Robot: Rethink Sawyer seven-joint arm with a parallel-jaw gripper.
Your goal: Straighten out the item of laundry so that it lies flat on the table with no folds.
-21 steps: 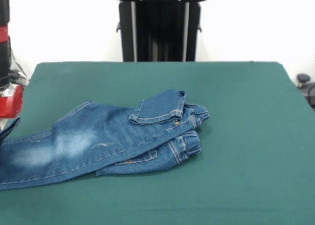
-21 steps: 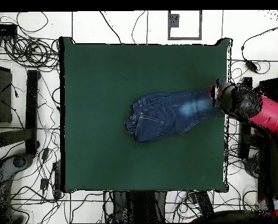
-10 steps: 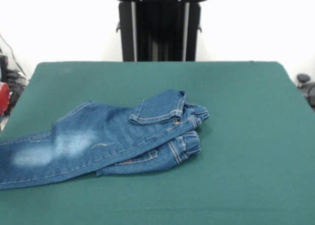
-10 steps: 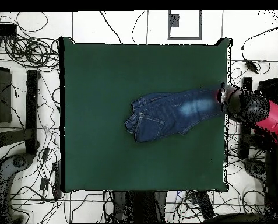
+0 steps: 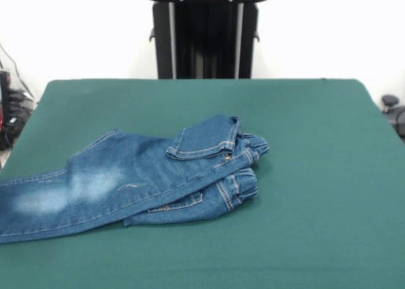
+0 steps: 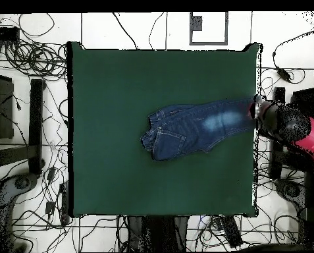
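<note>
The item of laundry, small blue jeans [image 5: 139,175], lies on the green table [image 5: 304,143] with its waist end folded over itself and the legs stretched toward the left edge of the front view. From overhead the jeans [image 6: 192,128] reach from the middle of the table [image 6: 120,99] to its right edge. The gripper [image 6: 257,111] sits just off that edge, beside the leg ends, on the red and black arm [image 6: 291,128]. Whether it touches the cloth does not show. The front view does not show the gripper.
Tangled cables [image 6: 27,46] cover the floor around the table, and black stands [image 6: 35,125] run along its left side in the overhead view. The robot pedestal [image 5: 205,33] rises behind the table's far edge.
The arm has drawn back past the table's side edge, leaving the front view altogether. The jeans lie as before.
</note>
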